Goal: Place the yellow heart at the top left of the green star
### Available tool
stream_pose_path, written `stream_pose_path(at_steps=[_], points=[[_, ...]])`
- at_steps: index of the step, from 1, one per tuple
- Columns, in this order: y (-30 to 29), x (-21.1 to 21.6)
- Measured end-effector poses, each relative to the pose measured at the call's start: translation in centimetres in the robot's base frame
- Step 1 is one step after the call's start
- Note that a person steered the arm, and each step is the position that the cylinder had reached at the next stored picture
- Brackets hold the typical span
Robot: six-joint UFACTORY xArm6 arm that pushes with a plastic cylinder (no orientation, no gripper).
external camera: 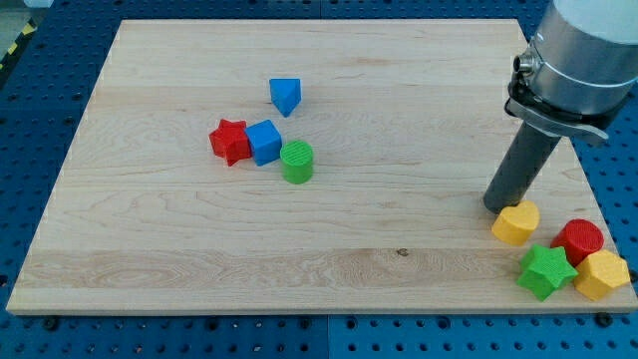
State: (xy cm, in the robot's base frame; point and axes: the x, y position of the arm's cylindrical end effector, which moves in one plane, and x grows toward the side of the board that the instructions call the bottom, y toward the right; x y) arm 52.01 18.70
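Note:
The yellow heart point(515, 223) lies near the view's right edge, low on the wooden board point(319, 259). The green star point(546, 270) lies just below and right of it, a small gap apart. My tip point(496, 206) rests on the board, touching or nearly touching the heart's upper left side. The dark rod rises from it up to the grey arm at the view's top right.
A red cylinder point(579, 240) and a yellow hexagon point(602, 274) crowd the star's right side near the board's right corner. Left of centre sit a red star point(229, 141), a blue cube point(264, 142), a green cylinder point(296, 162) and a blue triangular block point(285, 96).

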Motion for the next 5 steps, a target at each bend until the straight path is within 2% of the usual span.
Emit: stream_pose_path(at_steps=[3,4,5], points=[[0.0,1.3],[-1.5,1.4],[-6.9,1.4]])
